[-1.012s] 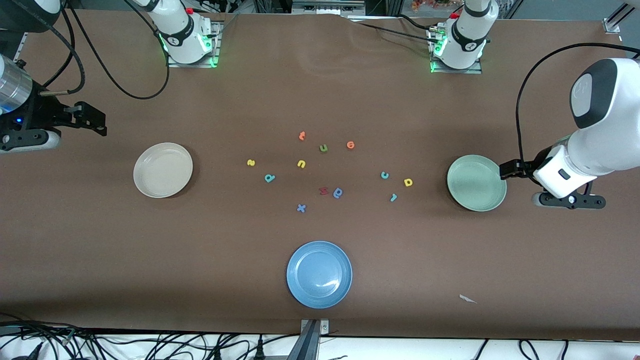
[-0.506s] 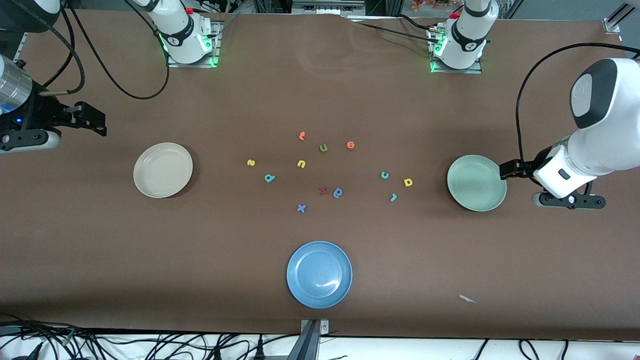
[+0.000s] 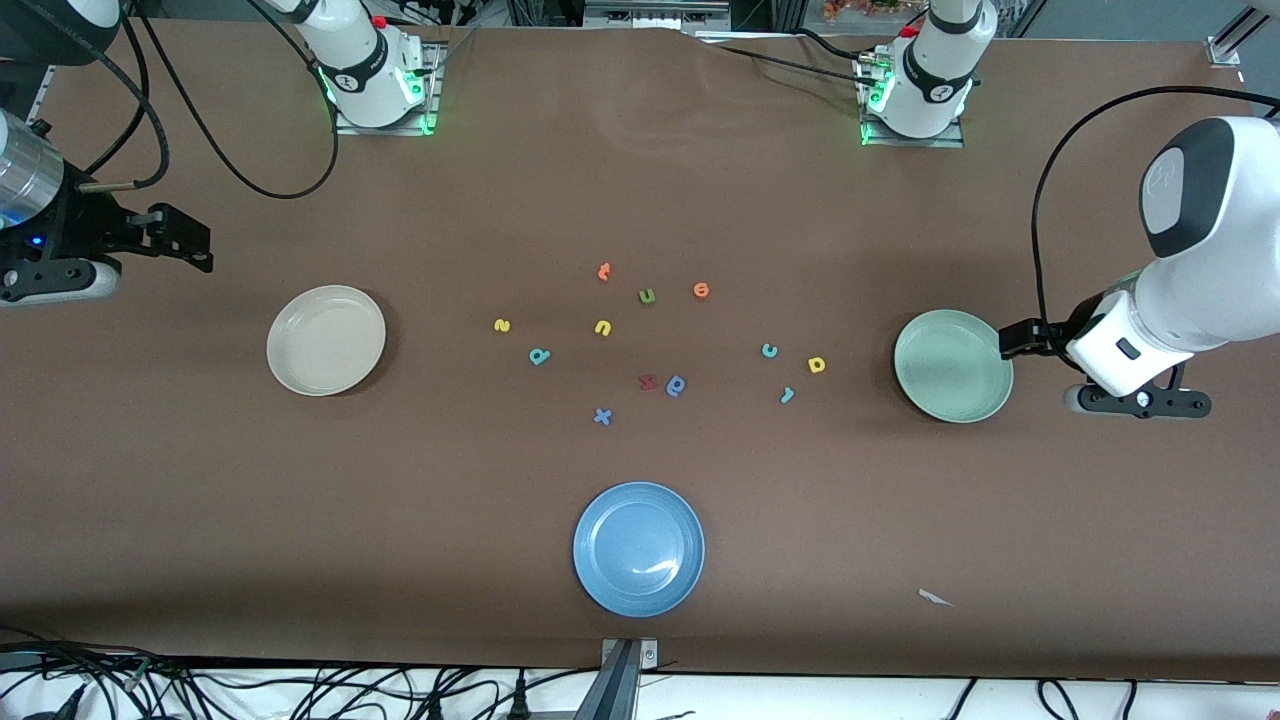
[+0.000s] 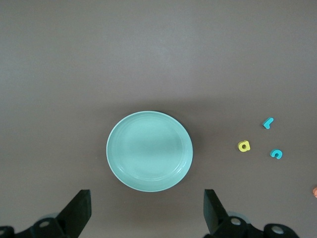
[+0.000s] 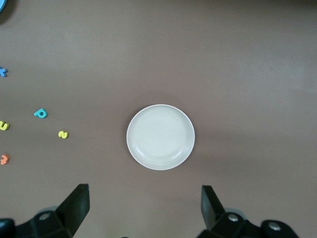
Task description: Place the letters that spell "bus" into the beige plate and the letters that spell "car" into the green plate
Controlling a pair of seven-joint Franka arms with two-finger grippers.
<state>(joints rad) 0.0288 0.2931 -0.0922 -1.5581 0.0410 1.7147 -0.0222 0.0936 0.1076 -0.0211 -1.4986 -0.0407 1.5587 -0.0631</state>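
Observation:
The empty beige plate (image 3: 326, 340) (image 5: 160, 137) lies toward the right arm's end and the empty green plate (image 3: 953, 365) (image 4: 149, 150) toward the left arm's end. Between them on the table lie the teal b (image 3: 540, 355), yellow u (image 3: 602, 327) and yellow s (image 3: 502, 325). Closer to the green plate are the teal c (image 3: 769, 350), yellow a (image 3: 816, 365) and teal r (image 3: 787, 395). My left gripper (image 3: 1140, 402) (image 4: 147, 213) hangs open over bare table beside the green plate. My right gripper (image 3: 50, 280) (image 5: 143, 208) hangs open beside the beige plate. Neither holds anything.
A blue plate (image 3: 638, 548) sits nearer the front camera at mid-table. Other letters lie among the task's: green u (image 3: 647, 296), two orange letters (image 3: 604, 271), a red one (image 3: 647, 381), a blue round one (image 3: 676, 385), a blue x (image 3: 602, 416). A paper scrap (image 3: 935, 598) lies near the front edge.

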